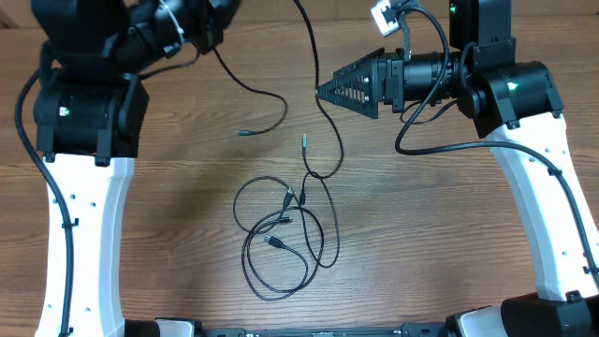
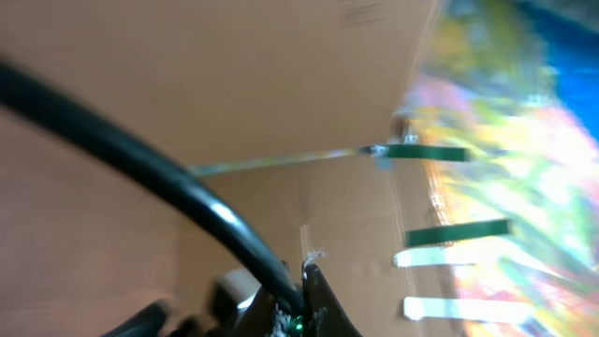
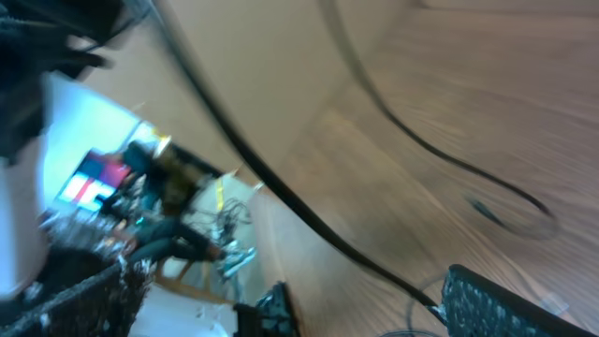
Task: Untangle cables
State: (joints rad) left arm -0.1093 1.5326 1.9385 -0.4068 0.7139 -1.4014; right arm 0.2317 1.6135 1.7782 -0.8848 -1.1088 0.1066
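Note:
Several thin black cables lie tangled in loops (image 1: 281, 234) on the wooden table, at centre front. One cable (image 1: 253, 91) runs from my left gripper (image 1: 201, 33) at the back left down to a free plug (image 1: 241, 133). The left wrist view shows the left gripper (image 2: 301, 301) shut on this black cable (image 2: 140, 159). Another stretch of cable (image 1: 314, 56) drops from my left gripper past the tip of my right gripper (image 1: 326, 91) into the tangle. In the right wrist view the right gripper (image 3: 370, 309) is open, and that cable (image 3: 281, 197) passes between its fingers, touching the right finger (image 3: 496, 304).
Another loose plug (image 1: 303, 140) points backward above the tangle. The right arm's own thick wire (image 1: 412, 140) loops below its wrist. White arm links stand along the left (image 1: 89, 234) and right (image 1: 552, 215) sides. A cardboard wall (image 2: 234, 75) rises behind the table.

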